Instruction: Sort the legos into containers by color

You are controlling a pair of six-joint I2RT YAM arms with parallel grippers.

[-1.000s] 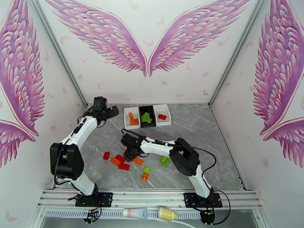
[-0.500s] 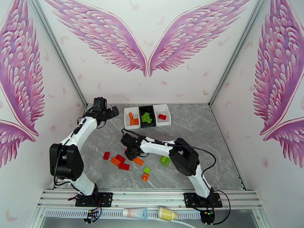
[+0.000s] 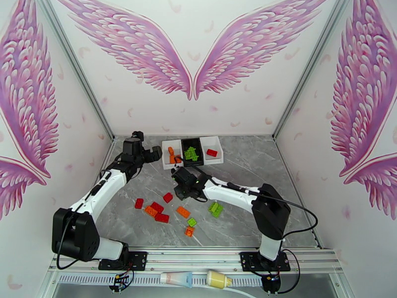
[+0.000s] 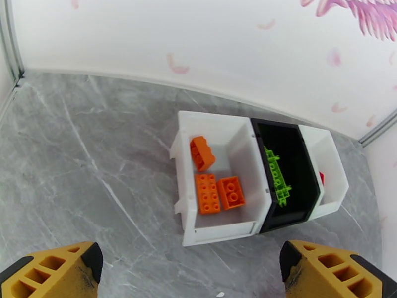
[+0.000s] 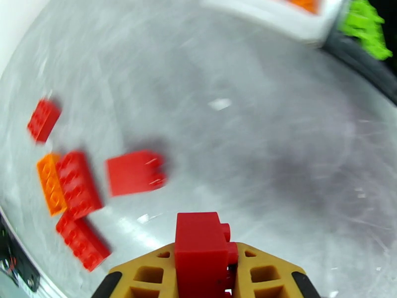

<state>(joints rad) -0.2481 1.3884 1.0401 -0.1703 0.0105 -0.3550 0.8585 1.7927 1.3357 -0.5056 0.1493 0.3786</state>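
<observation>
Right gripper [image 5: 201, 276] clamped on a small red studded plastic brick [image 5: 198, 242], held clear of the grey marble-look table [image 3: 248, 165], about mid-table. Left gripper [image 4: 191, 274]: fingers wide apart, nothing between them, just left of the joined white-black-white open boxes [image 4: 218, 233] at the far edge. Loose red, orange and green bricks [image 3: 161, 217] lie nearer the near edge.

surface: grey marble table [image 3: 278, 194] | back: containers [image 4: 218, 233] | front: loose legos [image 3: 157, 206]
</observation>
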